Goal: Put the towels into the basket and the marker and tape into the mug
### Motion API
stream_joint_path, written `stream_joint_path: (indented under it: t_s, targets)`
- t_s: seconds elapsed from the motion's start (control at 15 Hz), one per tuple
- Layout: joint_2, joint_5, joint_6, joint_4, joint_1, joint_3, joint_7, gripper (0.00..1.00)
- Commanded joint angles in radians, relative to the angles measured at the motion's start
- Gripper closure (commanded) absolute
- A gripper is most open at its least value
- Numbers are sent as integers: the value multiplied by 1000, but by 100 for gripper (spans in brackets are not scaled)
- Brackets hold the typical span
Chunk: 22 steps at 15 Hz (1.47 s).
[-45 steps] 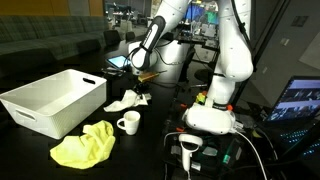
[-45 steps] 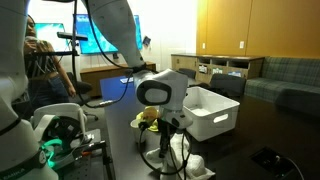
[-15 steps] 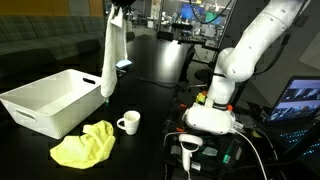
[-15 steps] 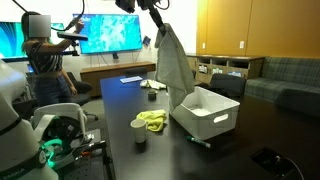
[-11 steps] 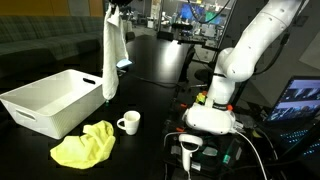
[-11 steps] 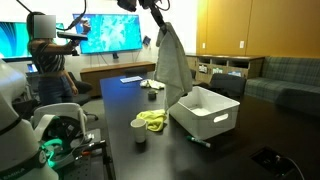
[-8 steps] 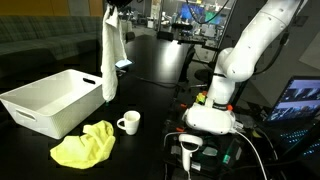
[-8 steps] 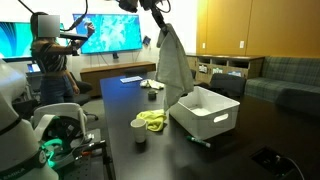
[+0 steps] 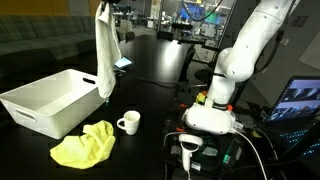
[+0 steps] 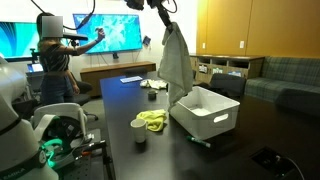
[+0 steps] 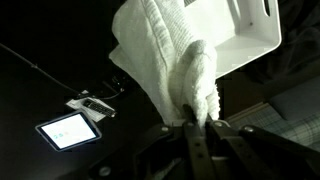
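White towel (image 9: 104,55) hangs from my gripper (image 11: 195,116), clamped on its top fold, high beside the white basket (image 9: 40,118). Its tail reaches about rim height, and I cannot tell if it dips inside. The yellow towel (image 9: 85,145) lies on the table (image 9: 160,92) just beside the mug (image 9: 128,123), outside both containers.

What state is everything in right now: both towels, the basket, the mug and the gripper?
Gripper: shut on white towel, raised high.
White towel: hanging from the gripper, lower end near the rim of the basket, not inside.
Yellow towel: crumpled on the table beside the mug.
Basket: upright, nothing visible inside.
Mug: upright on the table, contents not visible.
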Motion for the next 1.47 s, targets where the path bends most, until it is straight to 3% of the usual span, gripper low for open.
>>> stream_joint_path:
  t_s: [0.0, 0.6, 1.13, 1.2, 1.27, 1.4]
  targets:
    - [184, 26, -58, 250, -7, 4, 14, 98]
    - [515, 82, -125, 688, 56, -42, -44, 98]
    - [770, 120, -299, 1021, 129, -85, -90, 98]
    - [805, 105, -338, 1068, 112, -53, -91, 98]
    - [832, 105, -386, 1106, 114, -54, -103, 68]
    - [888, 104, -463, 1186, 110, -48, -130, 60]
